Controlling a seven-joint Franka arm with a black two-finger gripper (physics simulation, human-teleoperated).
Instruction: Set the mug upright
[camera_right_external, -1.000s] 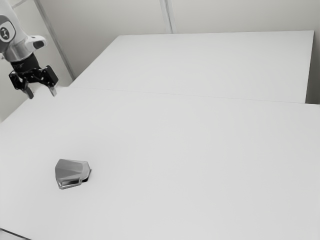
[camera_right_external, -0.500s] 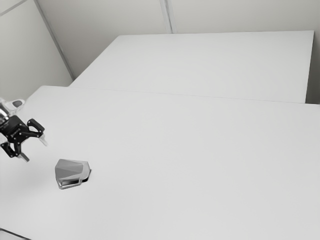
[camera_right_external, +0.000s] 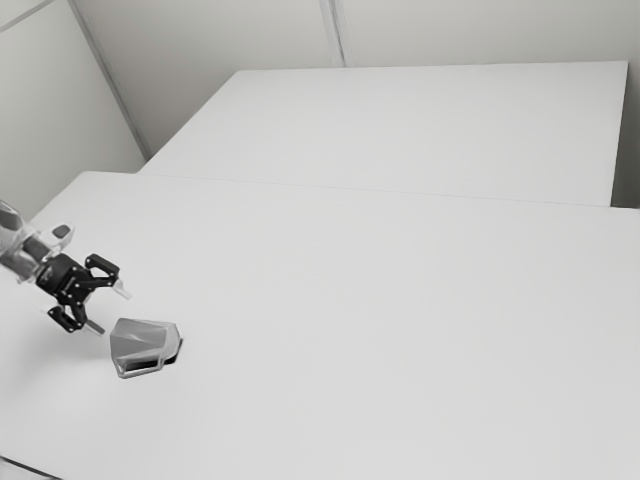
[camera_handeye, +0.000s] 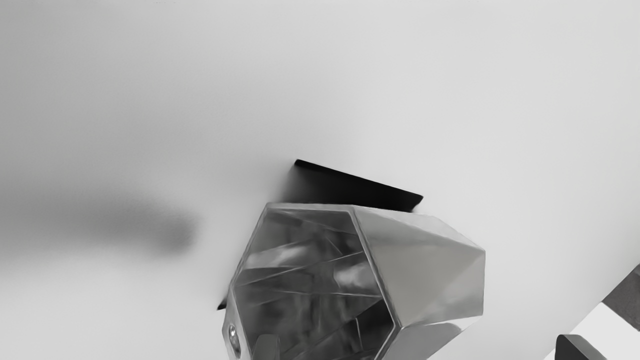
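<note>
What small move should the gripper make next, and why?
I'd ease the gripper slightly farther toward the mug, probably with the fingers kept open. They stand apart, and in the exterior view the gripper is up and to the left of the mug, which lies on its side.

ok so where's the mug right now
The mug is on the table, in the exterior view's lower left, just ahead of the open gripper.
</note>
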